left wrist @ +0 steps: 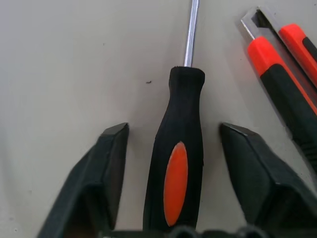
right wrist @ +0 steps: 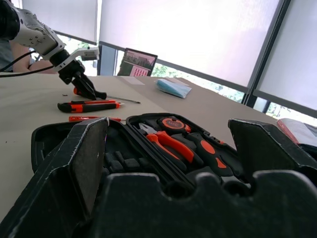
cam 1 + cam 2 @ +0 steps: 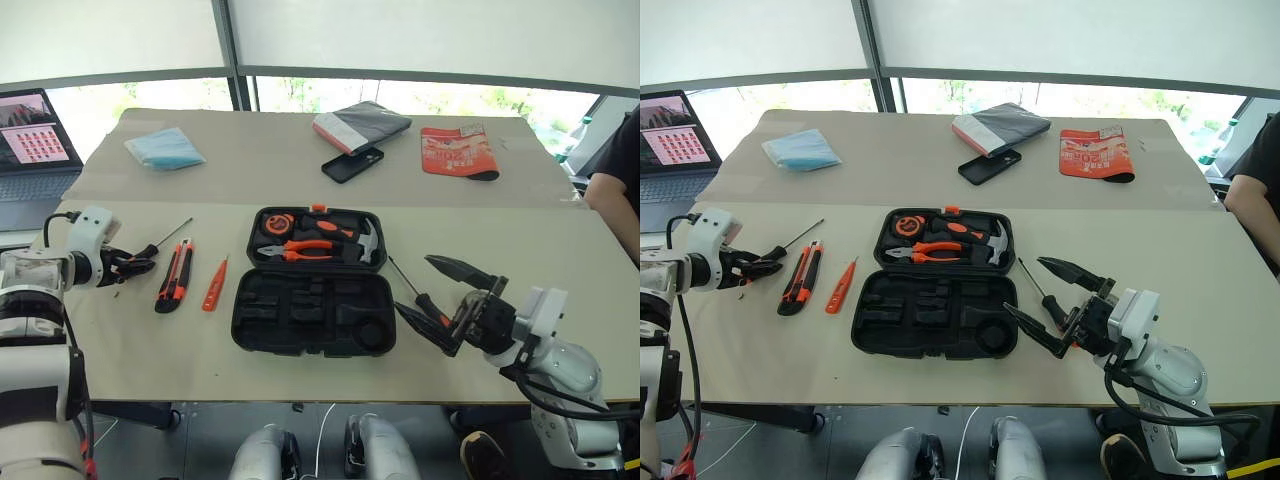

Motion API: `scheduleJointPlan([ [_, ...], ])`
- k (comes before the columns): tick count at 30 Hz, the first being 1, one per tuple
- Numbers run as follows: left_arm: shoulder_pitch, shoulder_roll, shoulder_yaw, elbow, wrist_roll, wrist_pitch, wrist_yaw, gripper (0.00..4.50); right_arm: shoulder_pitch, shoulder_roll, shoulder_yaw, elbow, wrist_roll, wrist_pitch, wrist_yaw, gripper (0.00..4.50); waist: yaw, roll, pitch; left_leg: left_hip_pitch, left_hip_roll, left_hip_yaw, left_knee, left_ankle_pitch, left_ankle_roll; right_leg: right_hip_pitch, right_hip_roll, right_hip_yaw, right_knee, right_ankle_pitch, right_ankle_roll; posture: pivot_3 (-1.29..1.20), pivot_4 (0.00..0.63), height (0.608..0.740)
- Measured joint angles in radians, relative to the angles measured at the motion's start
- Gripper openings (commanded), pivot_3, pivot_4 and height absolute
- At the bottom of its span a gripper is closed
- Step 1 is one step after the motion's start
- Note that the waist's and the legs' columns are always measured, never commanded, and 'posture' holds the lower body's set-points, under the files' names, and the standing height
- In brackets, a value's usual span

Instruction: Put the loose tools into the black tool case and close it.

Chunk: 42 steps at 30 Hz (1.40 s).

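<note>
Open black tool case point(image 3: 313, 295) near the middle of the table point(image 3: 560, 300), lid flat toward the far edge with pliers, hammer and tape measure already seated, empty moulded slots in the half nearer the front edge.

Toward the left edge of the table, a row of loose tools: a black-and-orange screwdriver point(image 1: 181, 163), then the utility knife point(image 3: 174, 275), then a slim orange screwdriver point(image 3: 214, 284) closest to the case. A second black-handled screwdriver point(image 3: 418, 291) off the case's right side, close to the right gripper point(image 3: 448, 305).

Left gripper point(image 3: 133, 263) down at the handle of the leftmost screwdriver, jaws set either side of it with a gap on each side, not yet clamped. Handle pointing back into the gripper, shaft point(image 3: 172, 235) running straight ahead toward the far edge and slanting slightly toward the case. Long axis in line with the gripper's reach, so a plain squeeze across the handle's width seems likely to catch it. Knife lying just beside, roughly parallel, probably clear of the jaws.

Right gripper spread wide and empty, hovering over the table by the case's right front corner.
</note>
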Motion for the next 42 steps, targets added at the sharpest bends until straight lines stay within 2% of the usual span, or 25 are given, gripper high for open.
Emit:
scheduleJointPlan([
  [3, -0.001, 0.0, 0.021, 0.021, -0.007, -0.018, -0.007, 0.9, 0.004, 0.0, -0.002, -0.001, -0.005, 0.0, -0.006, 4.5, 0.0, 0.0, 0.0, -0.001, 0.001, -0.001, 0.002, 0.0, 0.0, 0.0, 0.0, 0.001, 0.001, 0.0, 0.0, 0.0, 0.15, 0.74],
  [9, 0.002, -0.001, 0.188, -0.013, -0.133, -0.213, -0.134, 0.88, -0.012, -0.025, -0.029, -0.016, 0.008, 0.01, -0.008, 4.5, 0.003, -0.002, 0.001, -0.005, 0.002, -0.004, 0.01, -0.002, 0.004, -0.001, 0.0, -0.001, 0.003, 0.0, -0.001, 0.0, 0.15, 0.74],
  [13, 0.033, -0.015, 0.189, -0.225, -0.191, -0.255, -0.317, 0.88, -0.013, -0.057, -0.046, -0.031, 0.027, 0.019, -0.001, 4.5, 0.011, -0.002, 0.001, -0.008, 0.002, -0.004, 0.015, -0.004, 0.007, 0.0, -0.001, 0.0, 0.003, 0.0, 0.0, 0.0, 0.15, 0.74],
  [17, 0.156, -0.062, 0.076, -0.599, -0.223, -0.224, -0.468, 0.88, -0.013, -0.133, -0.106, 0.009, 0.034, 0.025, 0.035, 4.5, 0.017, -0.002, 0.001, -0.008, 0.0, -0.004, 0.018, -0.006, 0.009, 0.001, -0.001, 0.002, 0.002, 0.001, 0.002, 0.0, 0.15, 0.74],
  [19, 0.237, -0.09, -0.03, -0.77, -0.192, -0.236, -0.505, 0.88, -0.008, -0.181, -0.127, 0.041, 0.035, 0.043, 0.064, 4.5, 0.017, -0.002, 0.001, -0.008, 0.0, -0.004, 0.018, -0.006, 0.01, 0.001, -0.001, 0.003, 0.002, 0.001, 0.002, 0.0, 0.15, 0.74],
  [26, 0.237, -0.173, -0.176, -1.008, -0.103, -0.115, -0.406, 0.88, 0.01, -0.207, -0.147, 0.096, 0.036, 0.059, 0.109, 4.5, 0.018, -0.001, 0.001, -0.009, 0.002, -0.008, 0.018, -0.001, 0.017, 0.0, 0.002, 0.002, 0.003, 0.001, 0.002, 0.0, 0.15, 0.74],
  [34, 0.191, -0.207, -0.312, -1.006, 0.056, -0.109, -0.33, 0.88, 0.052, -0.194, -0.152, 0.061, 0.04, 0.061, 0.101, 4.5, 0.025, -0.001, 0.001, -0.01, 0.002, -0.008, 0.018, -0.001, 0.018, 0.001, 0.001, 0.002, 0.002, 0.001, 0.002, 0.0, 0.15, 0.74],
  [37, 0.156, -0.247, -0.334, -0.959, 0.107, -0.137, -0.284, 0.88, 0.057, -0.183, -0.152, 0.041, 0.041, 0.064, 0.082, 4.5, 0.028, -0.001, 0.001, -0.011, 0.002, -0.009, 0.02, -0.002, 0.019, 0.001, 0.001, 0.001, 0.002, 0.001, 0.002, 0.0, 0.15, 0.74],
  [42, 0.119, -0.256, -0.363, -0.929, 0.135, -0.194, -0.296, 0.88, 0.072, -0.172, -0.15, 0.019, 0.041, 0.081, 0.067, 4.5, 0.028, -0.001, 0.001, -0.012, 0.002, -0.01, 0.02, -0.002, 0.02, 0.001, 0.001, 0.002, 0.002, 0.001, 0.002, 0.0, 0.15, 0.74],
])
